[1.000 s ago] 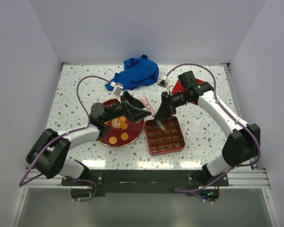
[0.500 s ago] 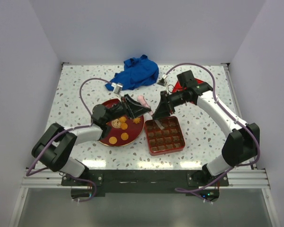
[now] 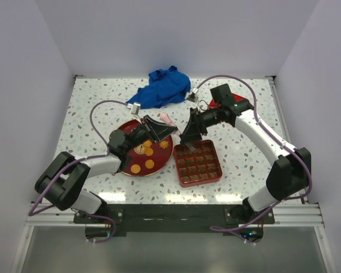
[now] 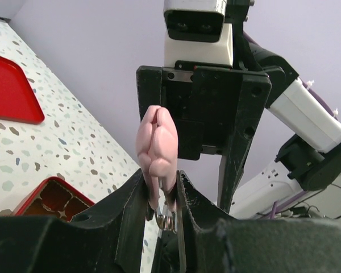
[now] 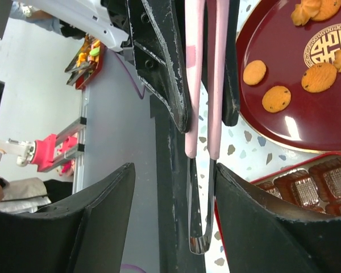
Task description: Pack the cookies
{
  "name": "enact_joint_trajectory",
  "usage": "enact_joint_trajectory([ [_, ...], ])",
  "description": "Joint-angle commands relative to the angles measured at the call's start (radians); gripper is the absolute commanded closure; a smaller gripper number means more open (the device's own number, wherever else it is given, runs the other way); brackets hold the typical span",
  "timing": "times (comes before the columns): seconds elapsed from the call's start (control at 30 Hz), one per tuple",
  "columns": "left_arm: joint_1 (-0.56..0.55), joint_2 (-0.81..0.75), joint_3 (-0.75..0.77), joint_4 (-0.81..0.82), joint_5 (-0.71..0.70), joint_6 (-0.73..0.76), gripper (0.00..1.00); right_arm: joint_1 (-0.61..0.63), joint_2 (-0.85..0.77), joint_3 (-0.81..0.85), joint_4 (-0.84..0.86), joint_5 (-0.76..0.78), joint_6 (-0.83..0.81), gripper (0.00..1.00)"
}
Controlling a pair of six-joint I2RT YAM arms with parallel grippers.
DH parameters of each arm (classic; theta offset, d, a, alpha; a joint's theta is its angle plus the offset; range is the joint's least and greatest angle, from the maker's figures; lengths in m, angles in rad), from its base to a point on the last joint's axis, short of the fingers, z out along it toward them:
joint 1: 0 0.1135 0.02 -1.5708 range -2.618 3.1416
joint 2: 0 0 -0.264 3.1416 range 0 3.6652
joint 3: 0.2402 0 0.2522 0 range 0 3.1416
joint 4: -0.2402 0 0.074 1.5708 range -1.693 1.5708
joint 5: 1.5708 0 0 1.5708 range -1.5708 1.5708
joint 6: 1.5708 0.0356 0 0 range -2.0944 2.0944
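Now the left gripper squeezes the pink tongs, arms pressed nearly together, high above the table; the right gripper stands spread. The cookies lie on the plate.

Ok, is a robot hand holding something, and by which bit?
The left gripper pinches the pink tongs by their pink arms, near the metal end. The right gripper holds nothing.
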Motion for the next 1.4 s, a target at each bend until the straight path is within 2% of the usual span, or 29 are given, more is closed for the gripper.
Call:
enact_joint_trajectory([
  [0.0,-0.001,-0.041,-0.019,0.287,-0.135,-0.021,0.79,0.027,0.011,0.017,0.131,-0.031,0.154,0.39],
  [0.17,-0.004,-0.055,-0.039,0.312,-0.210,-0.044,0.79,0.032,0.022,-0.003,0.271,-0.025,0.284,0.41],
  [0.6,-0.010,-0.079,-0.048,0.358,-0.256,-0.071,0.81,0.029,0.039,-0.003,0.282,0.043,0.325,0.36],
  [0.7,-0.010,-0.085,-0.057,0.374,-0.284,-0.076,0.81,0.032,0.039,-0.022,0.340,0.029,0.391,0.36],
  [0.97,-0.021,-0.076,-0.040,0.393,-0.353,-0.077,0.82,0.035,0.047,-0.061,0.515,0.001,0.578,0.39],
  [1.37,-0.050,-0.042,-0.042,0.474,-0.452,-0.108,0.83,0.033,0.053,-0.076,0.570,0.003,0.644,0.48],
])
